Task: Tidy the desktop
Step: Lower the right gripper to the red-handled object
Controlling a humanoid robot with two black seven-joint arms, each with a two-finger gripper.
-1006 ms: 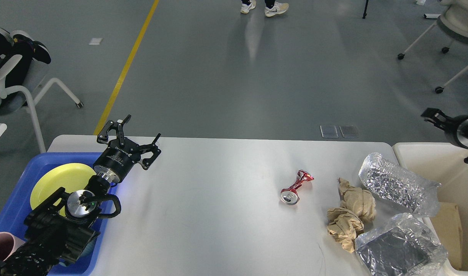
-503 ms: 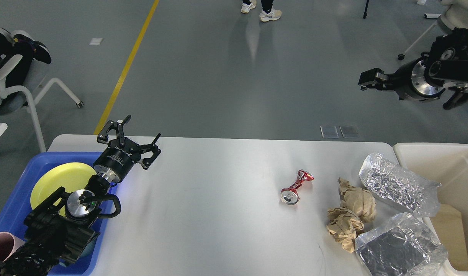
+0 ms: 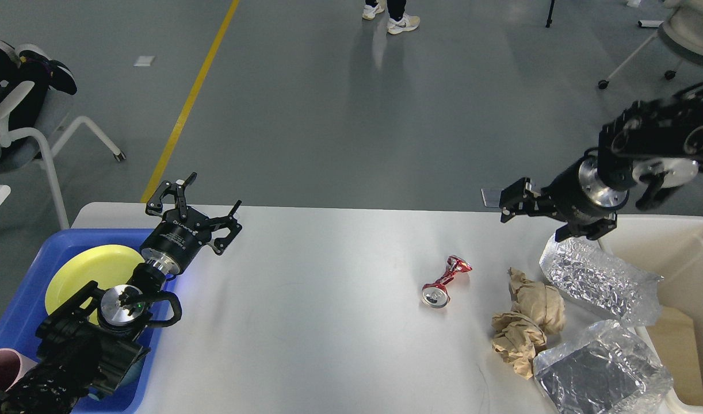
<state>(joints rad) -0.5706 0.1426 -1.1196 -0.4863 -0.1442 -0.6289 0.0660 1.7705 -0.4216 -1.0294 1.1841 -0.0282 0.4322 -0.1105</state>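
The white desktop (image 3: 305,322) fills the middle of the head view. On its right part lie a crushed red can (image 3: 443,282), two crumpled brown paper wads (image 3: 527,322) and two silver foil bags (image 3: 599,282). My left gripper (image 3: 197,206) is open and empty, held over the desktop's far left corner beside the blue tray (image 3: 23,310). My right gripper (image 3: 546,220) is open and empty, hovering over the desktop's far right edge just above the upper foil bag.
The blue tray holds a yellow plate (image 3: 92,270) and a pink cup (image 3: 3,368). A beige bin (image 3: 673,247) stands at the right edge of the desktop. Office chairs (image 3: 23,121) stand on the floor at left and far right. A person's feet (image 3: 392,14) show at the top.
My right arm rose from over the beige bin, then swung down and left, so its gripper now hangs over the desktop's far right edge. The left arm and the desktop's objects have not moved.
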